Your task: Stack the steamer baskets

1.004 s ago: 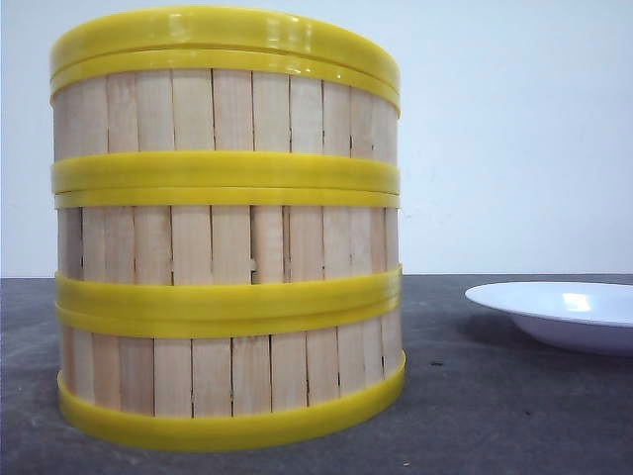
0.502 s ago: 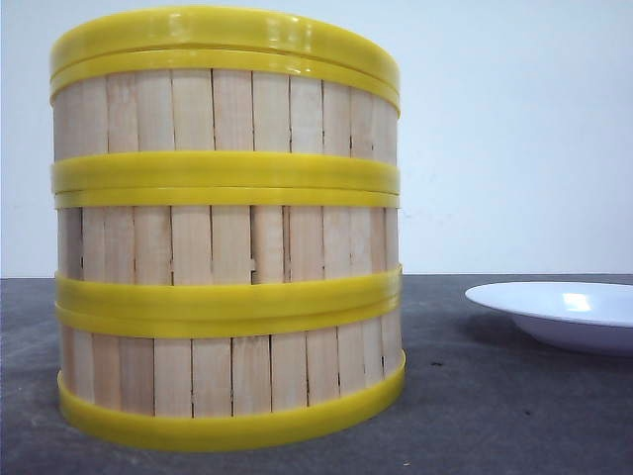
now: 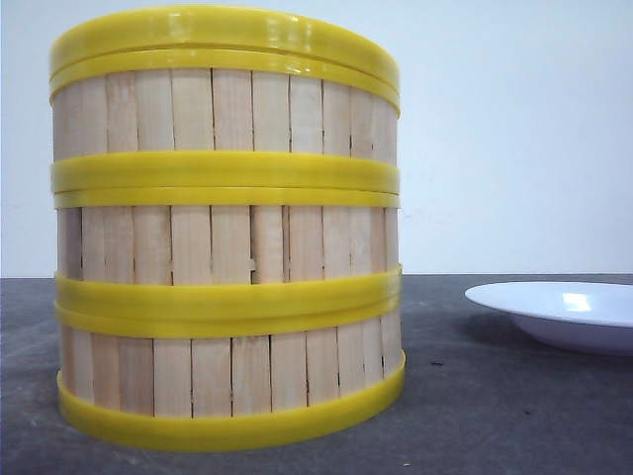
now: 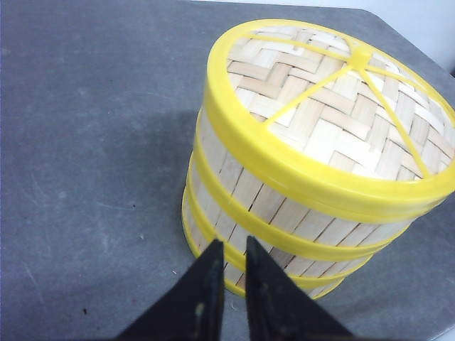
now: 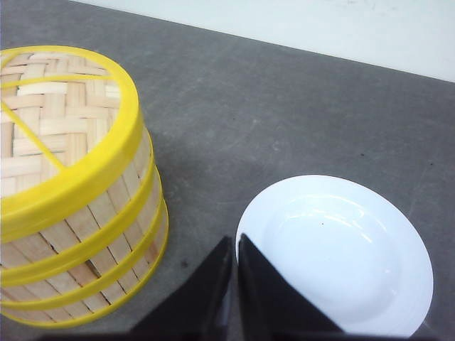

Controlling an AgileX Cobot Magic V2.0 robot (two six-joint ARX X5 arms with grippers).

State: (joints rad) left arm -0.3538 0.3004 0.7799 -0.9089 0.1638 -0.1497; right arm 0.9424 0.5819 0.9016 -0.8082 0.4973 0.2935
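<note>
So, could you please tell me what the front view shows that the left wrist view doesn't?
Only the front view shows much of the white plate on the table and the wall behind. Only the left wrist view shows the woven lid on the stack and the left claw, nearly shut and holding nothing. Both show the three stacked baskets on the grey table.

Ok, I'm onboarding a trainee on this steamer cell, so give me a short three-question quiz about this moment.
1. True or false: the steamer baskets stand in one stack of three.
2. What tops the stack? A) white plate B) woven lid C) nothing
3. Which tool hangs over the white plate?

Key:
1. True.
2. B, the woven lid.
3. The right tool, its fingers nearly closed and empty. The left tool is by the stack's base.
</note>
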